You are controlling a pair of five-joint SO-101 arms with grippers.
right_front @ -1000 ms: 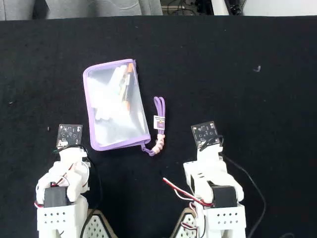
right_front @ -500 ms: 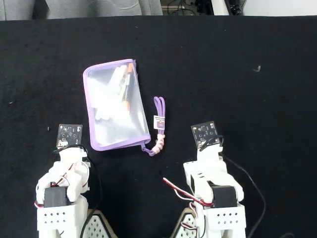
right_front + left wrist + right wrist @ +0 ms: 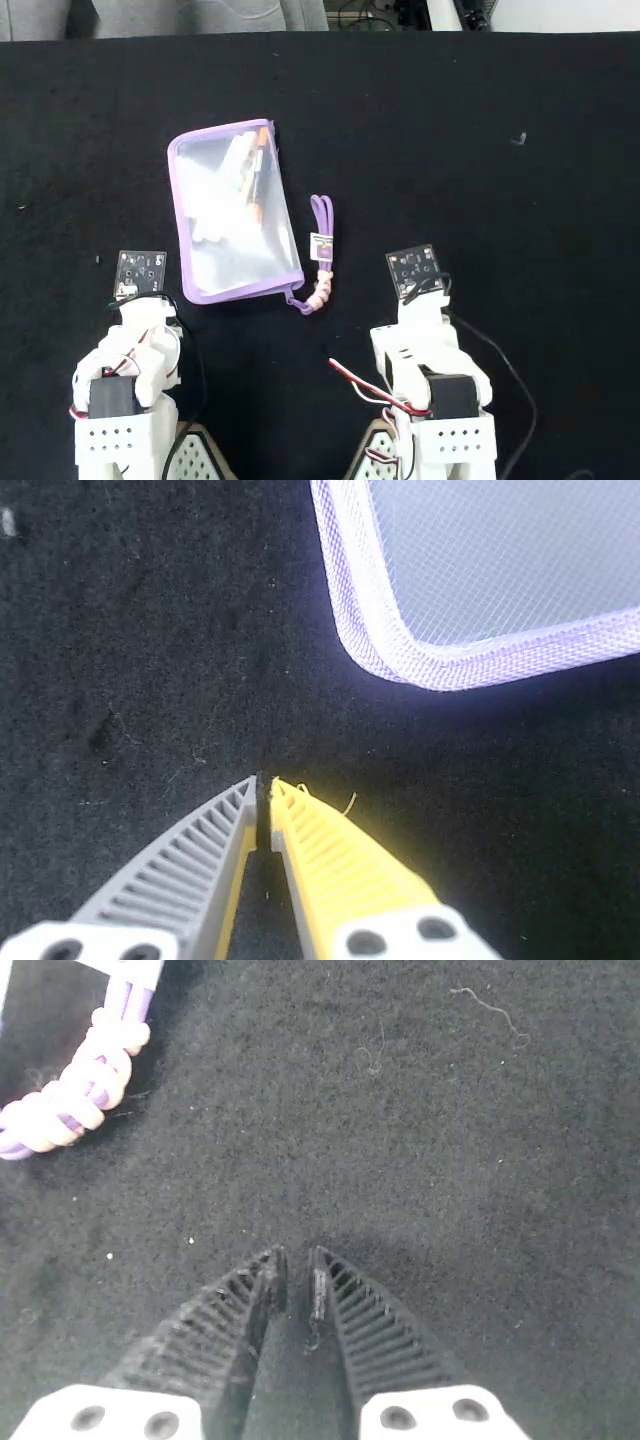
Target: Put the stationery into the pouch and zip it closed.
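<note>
pouch: clear plastic zip pouch with purple trim (image 3: 232, 215), flat on black counter (image 3: 480, 180)
stationery: white and orange pieces (image 3: 250, 168), inside pouch
zip: looks shut; purple-pink braided strap (image 3: 320, 250) beside pouch
left hand (image 3: 263, 798): together, empty, near pouch corner
right hand (image 3: 297, 1282): together, empty, near strap
progress: seemingly done

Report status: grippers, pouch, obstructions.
Left gripper shut, empty, near pouch corner. Right gripper shut, empty, near wrist strap. Pouch flat on table, stationery inside; zip state unclear. Nothing blocking pouch.
</note>
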